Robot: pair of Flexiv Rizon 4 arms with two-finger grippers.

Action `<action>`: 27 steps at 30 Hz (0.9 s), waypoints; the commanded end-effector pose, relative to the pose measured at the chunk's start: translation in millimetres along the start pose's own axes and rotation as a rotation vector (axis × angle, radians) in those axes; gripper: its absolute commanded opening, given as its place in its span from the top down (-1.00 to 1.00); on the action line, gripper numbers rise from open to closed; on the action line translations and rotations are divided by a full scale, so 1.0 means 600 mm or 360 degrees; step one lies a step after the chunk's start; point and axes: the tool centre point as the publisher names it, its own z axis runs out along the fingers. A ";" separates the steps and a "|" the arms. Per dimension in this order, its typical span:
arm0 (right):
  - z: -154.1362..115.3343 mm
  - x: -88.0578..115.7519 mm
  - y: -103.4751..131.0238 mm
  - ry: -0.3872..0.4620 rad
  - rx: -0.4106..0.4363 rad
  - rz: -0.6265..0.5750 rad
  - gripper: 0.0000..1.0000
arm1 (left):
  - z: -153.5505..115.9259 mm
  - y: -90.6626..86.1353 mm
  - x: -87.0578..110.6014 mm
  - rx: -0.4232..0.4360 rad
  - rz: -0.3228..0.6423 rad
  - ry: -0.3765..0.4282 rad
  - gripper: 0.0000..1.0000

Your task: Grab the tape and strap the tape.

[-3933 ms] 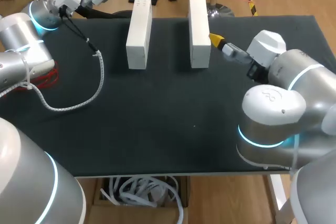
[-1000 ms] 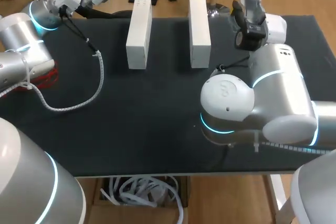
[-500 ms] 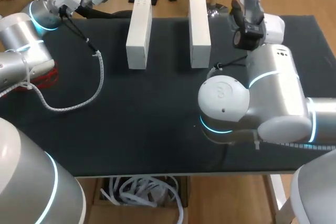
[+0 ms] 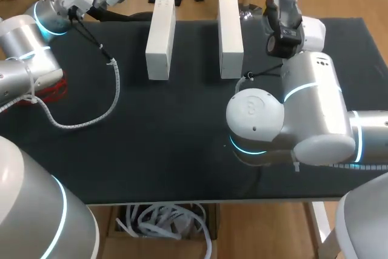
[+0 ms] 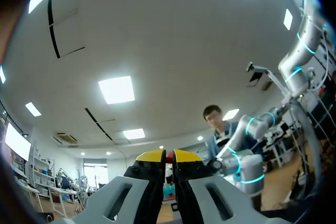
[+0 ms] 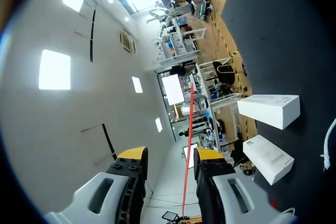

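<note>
**Task status.** The left pincer had grabbed the tape, but the strapping had not been done. The red tape was held in the left pincer and stretched across beyond the far edge of the black cloth-covered counter [image 4: 182, 144] to the right pincer.

The right arm [image 4: 309, 107] stood over the right half of the counter. Its wrist was turned upward near the far edge, beside the right-hand box. The right pincer [image 6: 170, 156] was released. Its two yellow tips stood well apart with the red tape running between them, and it pointed away from the counter surface.

The left arm [image 4: 36, 34] was at the far left corner. The left pincer [image 5: 169, 156] was clenched, with only a narrow slit between the tips and the red tape held in it. It was aimed up and outward, beyond the far edge.

Part of the task therefore remained: close the right pincer on the tape, then strap it. By judgement, the two boxes were the likely items to be strapped, but the pictures did not confirm this.

**Inventory by count.**
- Counter: one.
- Arms: two, each with one pincer, neither touching anything on the counter.
- White rectangular cardboard boxes: two, the left box [image 4: 160, 39] and the right box [image 4: 230, 36]. They lay flat and parallel near the far edge, apart from each other with bare counter between.
- White ribbed cable [image 4: 113, 95]: one. It ran from the left arm and curved across the left part of the counter, clear of both boxes.
- Tape: one, red, stretched from the left pincer to the right pincer.
</note>
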 end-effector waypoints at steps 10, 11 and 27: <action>-0.007 -0.005 -0.007 -0.0021 -0.0010 0.0013 0.31 | -0.001 0.001 -0.001 0.0003 0.0001 0.0004 1.00; -0.007 -0.005 -0.007 -0.0022 -0.0010 0.0013 0.32 | -0.001 0.001 -0.001 0.0003 0.0001 0.0004 1.00; -0.005 -0.004 -0.006 -0.0018 -0.0031 0.0001 0.52 | -0.001 0.001 -0.001 0.0003 0.0001 0.0004 1.00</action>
